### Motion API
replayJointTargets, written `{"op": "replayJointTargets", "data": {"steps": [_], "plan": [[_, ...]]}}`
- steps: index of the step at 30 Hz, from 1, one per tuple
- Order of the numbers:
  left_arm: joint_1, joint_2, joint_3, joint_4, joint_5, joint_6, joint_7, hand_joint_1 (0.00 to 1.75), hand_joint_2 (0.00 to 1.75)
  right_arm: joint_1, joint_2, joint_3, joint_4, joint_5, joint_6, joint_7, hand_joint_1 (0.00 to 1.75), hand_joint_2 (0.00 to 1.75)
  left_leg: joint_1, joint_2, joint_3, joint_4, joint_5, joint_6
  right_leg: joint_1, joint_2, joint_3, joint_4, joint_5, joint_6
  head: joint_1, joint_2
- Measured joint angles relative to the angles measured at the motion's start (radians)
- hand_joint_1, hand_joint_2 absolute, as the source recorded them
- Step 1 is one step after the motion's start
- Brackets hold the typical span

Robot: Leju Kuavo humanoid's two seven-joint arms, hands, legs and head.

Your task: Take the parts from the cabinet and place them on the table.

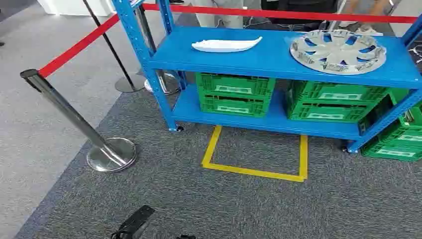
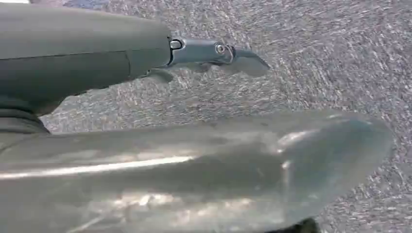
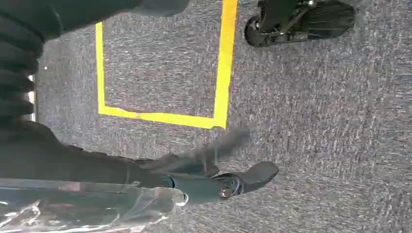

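A blue shelf rack [image 1: 278, 55] stands on grey carpet [image 1: 199, 199] straight ahead in the head view. Two parts lie on its top shelf: a long white trim piece [image 1: 226, 45] toward the left end of the rack, and a silver wheel cover [image 1: 338, 51] toward its right end, lying flat and well apart from the trim piece. On the rack's lower shelf sit two stacks of green crates [image 1: 234, 93], one under each part, and more green crates [image 1: 400, 137] stand on the carpet just off the rack's right end. A yellow tape outline [image 1: 254, 172] marks a rectangle on the carpet in front of the rack. To the left of the rack a chrome barrier post [image 1: 74, 119] on a round base carries a red belt [image 1: 79, 46], and another red belt runs behind the rack.

In the left wrist view the left hand [image 2: 145, 63] hangs over the carpet with one dark finger [image 2: 243, 57] pointing out straight and nothing in it; a blurred, glossy clear sheet lies across the near part of that picture, and I cannot tell how wide the fingers are. In the right wrist view the right hand [image 3: 194, 179] is also above the carpet near the yellow tape; its fingers [image 3: 260, 172] reach out with nothing between them, one blurred.
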Motion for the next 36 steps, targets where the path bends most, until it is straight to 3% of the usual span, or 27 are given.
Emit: {"op": "replayJointTargets", "data": {"steps": [1, 3, 4, 5, 9, 10, 13, 14, 15, 16, 18, 19, 20, 23, 25, 27, 29, 30, 31, 33, 34, 35, 36], "plan": [[0.000, 0.000, 0.000, 0.000, 0.000, 0.000, 0.000, 0.00, 0.00, 0.000, 0.000, 0.000, 0.000, 0.000, 0.000, 0.000, 0.00, 1.75, 0.001, 0.000, 0.022, -0.058, 0.050, 0.001, -0.001, 0.000, 0.007, 0.000, -0.005, 0.003, 0.000, 0.000], [-0.001, 0.000, 0.000, 0.000, 0.000, 0.000, 0.000, 0.00, 0.00, -0.001, 0.000, 0.000, 0.000, 0.000, 0.000, 0.000, 0.00, 1.75, 0.002, 0.010, 0.098, -0.224, 0.145, 0.004, -0.003, 0.000, 0.021, 0.000, -0.016, 0.013, 0.000, 0.000], [-0.002, -0.003, 0.000, 0.000, 0.000, 0.000, 0.000, 0.00, 0.00, -0.002, -0.001, 0.000, 0.000, 0.000, 0.000, 0.000, 0.00, 1.75, -0.001, 0.020, 0.118, -0.266, 0.142, 0.003, 0.004, 0.000, 0.019, 0.002, -0.024, 0.021, -0.003, 0.000], [-0.006, -0.003, 0.000, 0.000, 0.000, 0.000, 0.000, 0.00, 0.00, -0.003, -0.001, 0.000, 0.000, 0.000, 0.000, 0.000, 0.00, 1.75, -0.002, 0.014, 0.128, -0.288, 0.123, 0.014, 0.006, 0.001, 0.019, 0.004, -0.028, 0.026, -0.006, 0.000], [-0.003, -0.003, 0.000, 0.000, 0.000, 0.002, 0.000, 0.00, 0.00, -0.004, -0.001, 0.000, 0.000, 0.000, 0.000, 0.000, 0.00, 1.75, 0.000, 0.010, 0.136, -0.293, 0.116, 0.041, 0.000, -0.007, 0.033, -0.007, -0.041, 0.050, -0.001, 0.000], [-0.005, -0.003, 0.000, 0.000, 0.000, 0.003, 0.000, 0.00, 0.00, -0.006, -0.001, 0.000, 0.000, 0.000, 0.000, 0.000, 0.00, 1.75, -0.001, 0.009, 0.142, -0.293, 0.111, 0.049, 0.002, -0.007, 0.019, 0.029, -0.059, 0.050, 0.005, 0.000], [-0.006, -0.003, 0.000, 0.000, 0.000, 0.003, 0.000, 0.00, 0.00, -0.006, -0.001, 0.000, 0.000, 0.000, 0.000, 0.000, 0.00, 1.75, -0.007, 0.009, 0.156, -0.293, 0.096, 0.063, 0.007, -0.005, -0.122, 0.274, -0.151, 0.049, 0.011, 0.000], [-0.005, -0.003, 0.000, 0.000, 0.000, 0.003, 0.000, 0.00, 0.00, -0.004, -0.001, 0.000, 0.000, 0.000, 0.001, 0.000, 0.00, 1.75, -0.009, 0.006, 0.163, -0.293, 0.091, 0.064, 0.007, -0.005, -0.156, 0.317, -0.152, 0.049, 0.013, 0.000], [-0.004, -0.003, 0.000, 0.000, 0.000, 0.003, 0.000, 0.00, 0.00, -0.001, -0.001, 0.000, 0.000, 0.000, 0.001, 0.001, 0.00, 1.75, -0.011, 0.003, 0.172, -0.293, 0.085, 0.064, 0.007, -0.005, -0.164, 0.308, -0.124, 0.046, 0.012, 0.000], [-0.005, -0.003, 0.000, 0.000, 0.001, 0.003, 0.000, 0.00, 0.00, 0.000, -0.001, -0.001, 0.000, 0.000, 0.001, 0.001, 0.00, 1.75, -0.012, -0.001, 0.181, -0.293, 0.078, 0.063, 0.008, -0.005, -0.153, 0.261, -0.076, 0.044, 0.013, 0.000], [-0.005, -0.004, 0.000, 0.000, 0.001, 0.003, 0.000, 0.00, 0.00, -0.001, -0.002, -0.001, 0.000, 0.000, 0.001, 0.001, 0.00, 1.75, -0.012, -0.005, 0.207, -0.293, 0.061, 0.058, 0.010, -0.004, -0.083, 0.077, 0.042, 0.034, 0.014, 0.000], [-0.005, -0.004, 0.000, 0.000, 0.001, 0.003, 0.000, 0.00, 0.00, -0.001, -0.002, -0.001, 0.000, 0.000, 0.001, 0.001, 0.00, 1.75, -0.014, -0.005, 0.213, -0.293, 0.054, 0.054, 0.012, -0.001, -0.063, 0.033, 0.050, 0.029, 0.017, 0.000], [-0.006, -0.004, 0.000, 0.000, 0.001, 0.003, 0.000, 0.00, 0.00, -0.003, -0.002, 0.000, 0.000, 0.000, 0.001, 0.001, 0.00, 1.75, -0.019, -0.008, 0.213, -0.288, 0.047, 0.047, 0.012, 0.000, -0.048, 0.011, 0.038, 0.027, 0.019, 0.000], [-0.007, -0.005, 0.000, 0.000, 0.001, 0.003, 0.000, 0.00, 0.00, -0.006, -0.002, -0.001, 0.000, -0.001, 0.001, 0.002, 0.00, 1.75, -0.014, -0.007, 0.217, -0.300, 0.046, 0.035, 0.016, 0.001, -0.051, 0.013, 0.034, 0.017, 0.016, 0.000], [-0.008, -0.003, 0.000, 0.000, 0.001, 0.003, 0.000, 0.00, 0.00, -0.006, -0.002, -0.003, 0.000, -0.001, 0.001, 0.001, 0.00, 1.75, -0.016, -0.001, 0.210, -0.272, 0.027, 0.019, 0.006, 0.000, -0.033, -0.003, 0.033, 0.006, 0.010, 0.000], [-0.009, -0.003, 0.000, 0.000, 0.001, 0.003, 0.000, 0.00, 0.00, -0.012, -0.002, -0.003, 0.000, -0.001, 0.001, 0.001, 0.00, 1.75, -0.009, 0.000, 0.128, -0.130, -0.028, 0.007, 0.004, -0.002, -0.026, -0.004, 0.027, -0.002, 0.008, 0.000], [-0.006, -0.003, 0.000, 0.000, 0.001, 0.003, 0.000, 0.00, 0.00, -0.012, -0.002, -0.003, 0.000, -0.001, 0.001, 0.001, 0.00, 1.75, -0.002, 0.000, 0.040, -0.007, -0.054, -0.002, 0.002, -0.002, -0.019, -0.004, 0.017, -0.002, 0.008, 0.000], [-0.005, -0.003, 0.000, 0.000, 0.001, 0.003, 0.000, 0.00, 0.00, -0.009, -0.002, -0.003, 0.000, -0.001, 0.001, 0.002, 0.00, 1.75, 0.002, 0.000, 0.020, 0.002, -0.037, -0.005, 0.000, -0.002, -0.012, -0.004, 0.012, 0.001, 0.008, 0.000], [-0.004, -0.003, 0.000, 0.000, 0.000, 0.003, 0.000, 0.00, 0.00, -0.007, -0.002, -0.004, 0.000, -0.001, 0.001, 0.003, 0.00, 1.75, 0.005, 0.001, 0.024, -0.033, 0.008, -0.008, -0.003, -0.002, -0.002, -0.004, 0.005, 0.004, 0.008, 0.000], [-0.005, -0.003, 0.000, 0.000, 0.000, 0.003, 0.000, 0.00, 0.00, -0.008, -0.002, -0.004, 0.000, -0.001, 0.001, 0.003, 0.00, 1.75, 0.012, 0.004, 0.082, -0.180, 0.117, -0.015, -0.012, 0.001, 0.019, -0.004, -0.010, 0.015, 0.008, 0.000], [-0.005, -0.003, 0.000, 0.000, 0.000, 0.003, 0.000, 0.00, 0.00, -0.008, -0.002, -0.004, 0.000, -0.001, 0.001, 0.003, 0.00, 1.75, 0.016, 0.014, 0.108, -0.244, 0.148, -0.020, -0.012, 0.001, 0.024, -0.004, -0.017, 0.025, 0.006, 0.000], [-0.008, -0.009, 0.000, 0.000, 0.000, 0.002, 0.000, 0.00, 0.00, -0.010, -0.003, -0.004, 0.000, -0.001, 0.001, 0.003, 0.00, 1.75, 0.012, 0.014, 0.127, -0.277, 0.128, -0.021, -0.006, 0.004, 0.028, 0.003, -0.030, 0.033, 0.003, 0.000], [-0.010, -0.008, 0.000, 0.000, 0.000, 0.001, 0.000, 0.00, 0.00, -0.010, -0.003, -0.004, 0.000, -0.001, 0.001, 0.003, 0.00, 1.75, 0.011, 0.010, 0.126, -0.278, 0.118, 0.003, -0.006, 0.003, 0.023, -0.003, -0.031, 0.039, 0.007, 0.000]]}}
